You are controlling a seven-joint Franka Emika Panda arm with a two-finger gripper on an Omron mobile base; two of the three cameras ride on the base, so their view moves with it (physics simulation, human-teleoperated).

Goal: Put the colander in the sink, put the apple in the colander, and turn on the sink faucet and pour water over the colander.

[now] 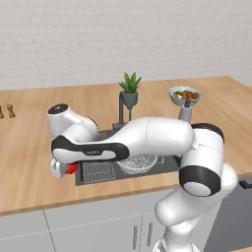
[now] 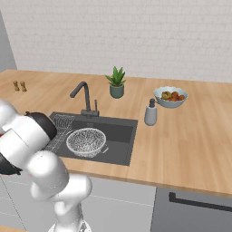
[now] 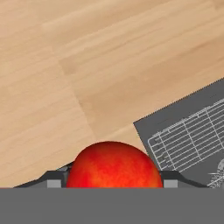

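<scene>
The red apple [image 3: 113, 165] sits between my gripper's [image 3: 109, 183] two fingertips, which are shut on its sides. It hangs over the wooden counter, just off the sink's left front corner, with the hand [image 1: 60, 169] and apple [image 1: 73, 169] low under my forearm. In the dark grey sink [image 2: 120, 131] rests the silvery mesh colander [image 2: 86, 141], upright and empty; my arm partly covers the colander [image 1: 138, 163] in the left base view. Behind the basin stands the dark faucet [image 2: 82, 94], [image 1: 121, 105].
A flat wire rack [image 3: 188, 133] lies in the sink's left part [image 2: 61, 127]. A potted plant [image 2: 116, 83], a soap dispenser [image 2: 150, 113] and a white fruit bowl [image 2: 170, 96] stand behind and right of the sink. Two small shakers [image 2: 19, 85] are far left.
</scene>
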